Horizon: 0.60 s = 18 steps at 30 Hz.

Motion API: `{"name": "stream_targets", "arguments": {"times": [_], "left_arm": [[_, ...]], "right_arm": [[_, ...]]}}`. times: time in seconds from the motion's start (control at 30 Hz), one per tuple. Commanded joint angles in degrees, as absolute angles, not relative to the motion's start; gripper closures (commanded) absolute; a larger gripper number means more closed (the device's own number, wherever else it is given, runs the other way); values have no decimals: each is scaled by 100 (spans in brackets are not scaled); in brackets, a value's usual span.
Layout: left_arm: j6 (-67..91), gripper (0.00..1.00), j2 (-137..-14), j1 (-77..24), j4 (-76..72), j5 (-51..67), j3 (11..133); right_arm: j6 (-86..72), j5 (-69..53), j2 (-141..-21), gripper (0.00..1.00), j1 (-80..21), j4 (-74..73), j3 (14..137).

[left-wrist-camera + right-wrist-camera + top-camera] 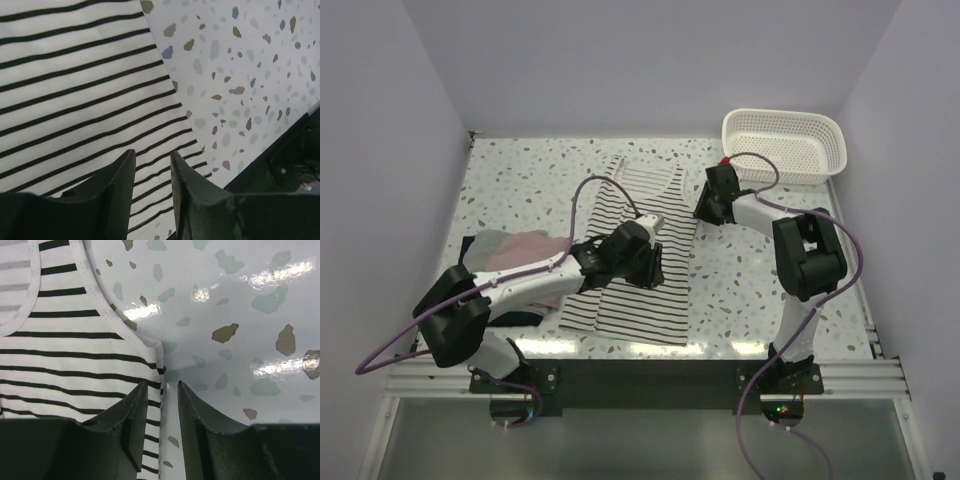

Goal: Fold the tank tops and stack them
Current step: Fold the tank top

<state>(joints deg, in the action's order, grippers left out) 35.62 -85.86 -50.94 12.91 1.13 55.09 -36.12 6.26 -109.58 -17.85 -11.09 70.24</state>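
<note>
While the white, black-striped tank top [655, 205] lies flat mid-tabletop [740, 275] on speckled terrazzo, we see one stack of folded pink, grey and black tank tops [525, 245] by the left edge and one white lattice basket [785, 150] in the far right corner. The left gripper [152, 152] hangs narrowly parted over the stripes, holding nothing. The right gripper [162, 385], equally narrow, straddles the striped top's side edge below the armhole.

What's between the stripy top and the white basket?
In the top view, the right gripper and some bare speckled table lie between the striped top and the basket.
</note>
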Motion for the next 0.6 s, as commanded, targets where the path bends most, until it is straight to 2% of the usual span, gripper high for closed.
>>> {"name": "stream_targets", "arguments": {"times": [0.0, 0.2, 0.43, 0.47, 0.57], "left_arm": [[3762, 61, -8349, -5519, 1230, 9, 5397], [3832, 62, -8683, -6283, 1336, 18, 5484], [3911, 62, -9149, -7013, 1511, -237, 5730], [3920, 61, -9271, -7144, 1547, -281, 5800], [3955, 57, -9430, -7364, 1608, -466, 5871]], "right_arm": [[-3445, 589, -11135, 66, -1784, -941, 7277], [-3375, 843, -11276, 68, -1784, -967, 7365], [-3322, 940, -11382, 88, -1793, -1002, 7506], [-3322, 958, -11382, 93, -1784, -993, 7497], [-3305, 1037, -11338, 99, -1784, -993, 7453]]}}
